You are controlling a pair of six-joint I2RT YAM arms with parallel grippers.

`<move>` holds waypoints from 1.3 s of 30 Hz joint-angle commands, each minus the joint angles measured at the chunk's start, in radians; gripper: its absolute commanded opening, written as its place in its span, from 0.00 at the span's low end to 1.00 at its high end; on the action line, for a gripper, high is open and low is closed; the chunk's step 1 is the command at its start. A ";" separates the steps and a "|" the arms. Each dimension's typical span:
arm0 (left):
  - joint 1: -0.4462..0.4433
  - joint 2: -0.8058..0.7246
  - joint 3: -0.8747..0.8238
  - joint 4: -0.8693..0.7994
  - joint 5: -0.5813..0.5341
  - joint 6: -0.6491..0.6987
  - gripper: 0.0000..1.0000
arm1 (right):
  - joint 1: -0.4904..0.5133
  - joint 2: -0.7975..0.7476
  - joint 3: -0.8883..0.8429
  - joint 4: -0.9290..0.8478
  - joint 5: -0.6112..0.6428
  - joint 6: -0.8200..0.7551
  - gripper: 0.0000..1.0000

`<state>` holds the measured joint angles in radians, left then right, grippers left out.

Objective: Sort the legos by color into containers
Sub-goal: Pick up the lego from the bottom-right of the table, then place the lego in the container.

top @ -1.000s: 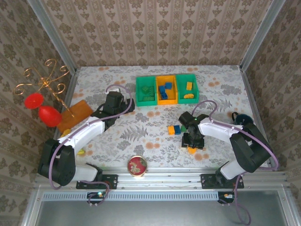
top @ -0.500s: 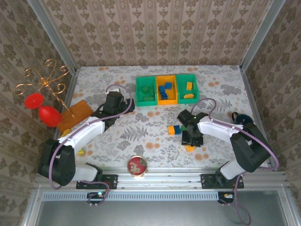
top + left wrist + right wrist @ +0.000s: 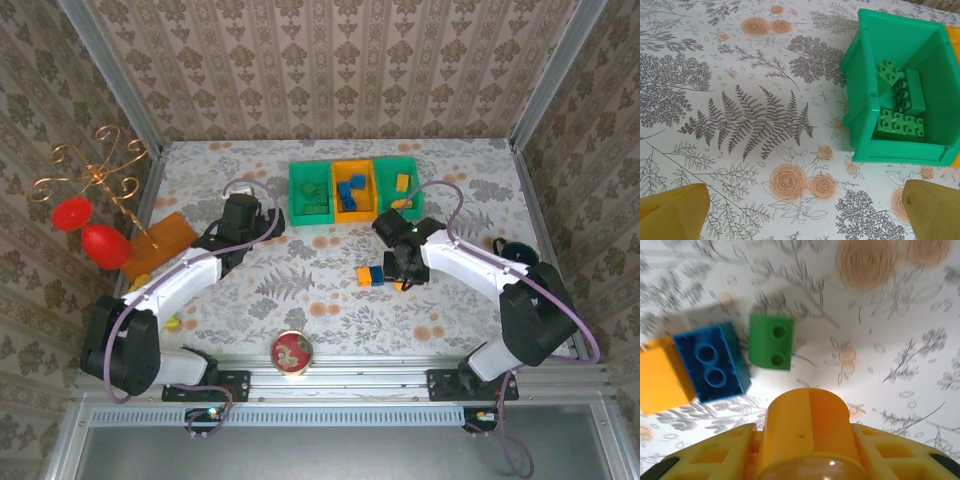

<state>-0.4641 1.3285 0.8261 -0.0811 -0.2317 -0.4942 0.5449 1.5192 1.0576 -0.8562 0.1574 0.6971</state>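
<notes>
Three bins (image 3: 355, 217) are sitting in a row by the desk's (image 3: 300, 280) far edge; loose bricks (image 3: 376, 275) are lying before them.

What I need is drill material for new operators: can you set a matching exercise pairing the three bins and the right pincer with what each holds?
Column one
1. left green bin
2. orange bin
3. right green bin
4. right pincer

Column two
a. blue bricks lying inside
b. one orange-yellow brick, gripped
c. green bricks lying inside
d. several orange-yellow bricks lying inside

Pairs: 1-c, 2-a, 3-d, 4-b
</notes>
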 commanded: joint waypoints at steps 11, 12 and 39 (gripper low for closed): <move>0.003 -0.035 -0.006 -0.012 0.015 0.009 1.00 | -0.141 0.123 0.305 0.089 0.085 -0.186 0.30; 0.003 -0.036 -0.004 -0.015 0.015 0.012 1.00 | -0.153 0.142 0.327 0.097 0.080 -0.194 0.31; 0.004 -0.012 0.022 -0.032 0.066 0.042 1.00 | -0.292 0.649 0.867 0.134 0.109 -0.349 0.43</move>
<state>-0.4641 1.3136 0.8253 -0.0814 -0.1787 -0.4747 0.2577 2.1536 1.8904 -0.7136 0.2333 0.3706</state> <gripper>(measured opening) 0.998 0.442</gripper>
